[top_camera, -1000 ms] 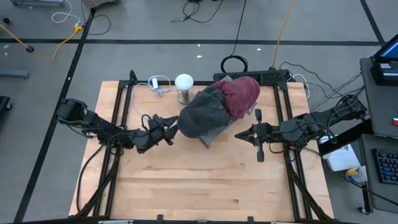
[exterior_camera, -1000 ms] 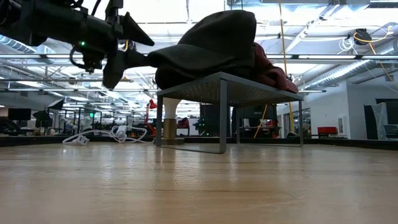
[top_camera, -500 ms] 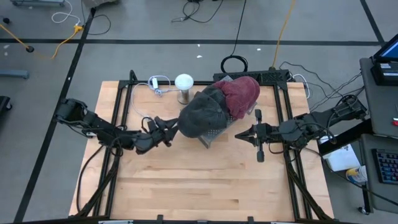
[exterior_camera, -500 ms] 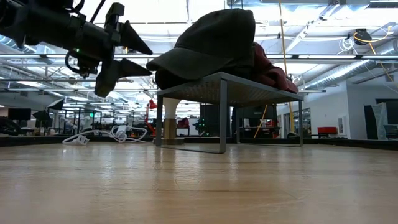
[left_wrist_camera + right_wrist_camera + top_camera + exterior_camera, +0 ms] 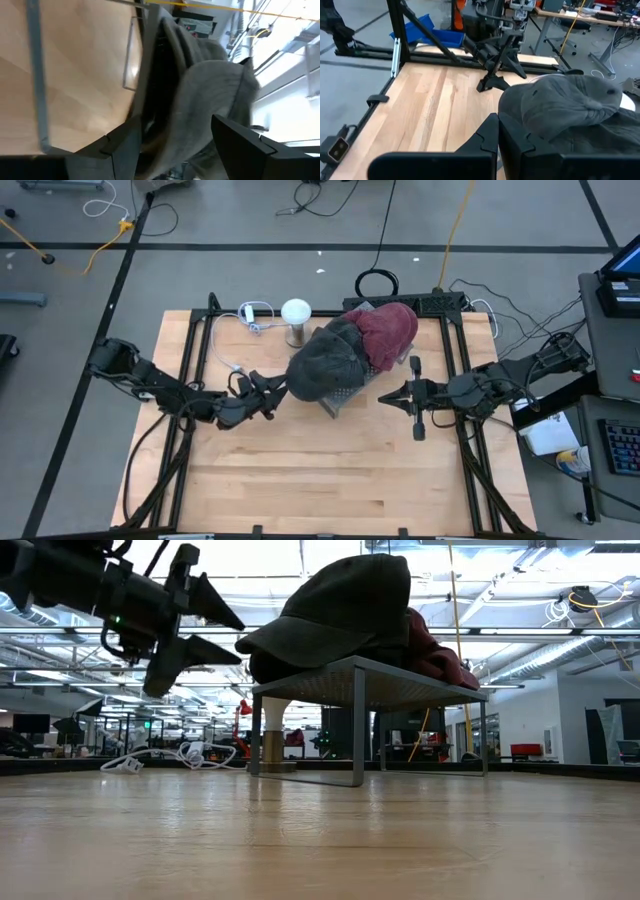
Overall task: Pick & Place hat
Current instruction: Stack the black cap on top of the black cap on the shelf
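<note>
A dark grey hat sits crown-up on the mesh top of a low metal stand, its brim jutting past the stand's left end. My left gripper is open and level, just left of the brim. One fingertip is above the brim's edge and one below, with a gap to each. In the left wrist view the hat lies ahead of my left gripper. My right gripper hovers shut to the right of the stand, and its wrist view shows the hat.
A red hat lies on the stand behind the grey one. A white-topped post and a white cable are at the far left of the stand. The near half of the wooden table is bare.
My left gripper has turned a little at the wrist and eased slightly lower, staying open. The brim, which ran together with the lower finger a second ago, now shows apart from both fingers. The hat stays on the stand.
</note>
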